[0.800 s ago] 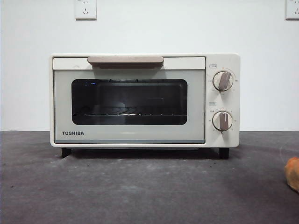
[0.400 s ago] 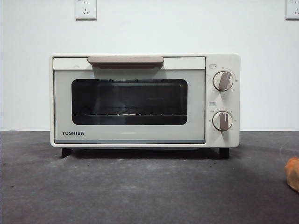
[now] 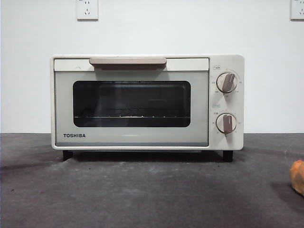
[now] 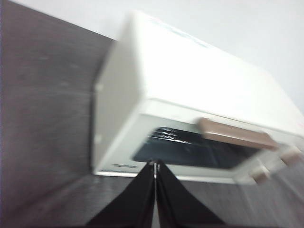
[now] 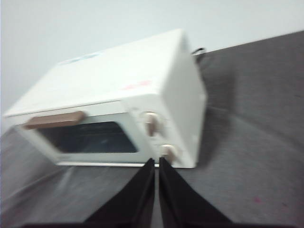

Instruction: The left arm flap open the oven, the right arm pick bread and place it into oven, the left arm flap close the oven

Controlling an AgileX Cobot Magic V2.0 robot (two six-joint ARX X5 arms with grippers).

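The cream-white TOSHIBA oven stands in the middle of the table with its door shut; its beige bar handle runs along the door's upper edge. The oven also shows in the left wrist view and the right wrist view, both blurred. The golden-orange bread lies on the table at the front view's right edge, mostly cut off. My left gripper is shut and empty, above the table before the oven's left front. My right gripper is shut and empty, before the oven's right front. Neither arm shows in the front view.
The table top is dark grey. A white wall with two sockets rises behind the oven. Two round knobs sit on the oven's right panel.
The bread's visible part at the front view's right edge is unchanged. The reflection in the oven's glass has shifted. The oven stays shut and in place.
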